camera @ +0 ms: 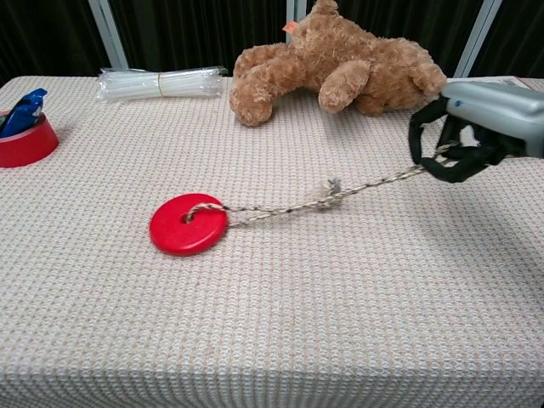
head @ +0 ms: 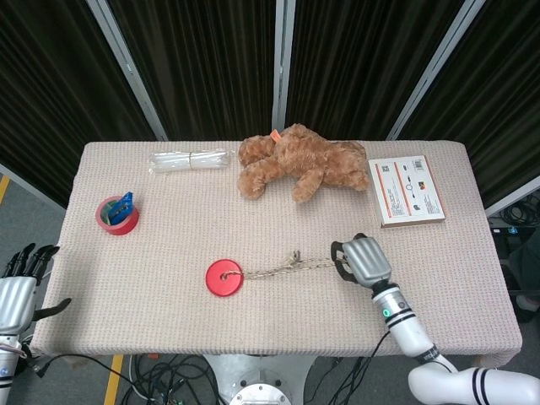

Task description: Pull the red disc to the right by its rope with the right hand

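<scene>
woven beige table (head: pixel 152 253) | flat red disc (head: pixel 224 278), holed centre | knotted rope (head: pixel 291 265) taut | right robot hand (head: pixel 361 261) grasping rope

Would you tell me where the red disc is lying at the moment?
In the head view the red disc lies near the table's front centre, left of the right hand holding its rope, in front of the teddy bear.
</scene>
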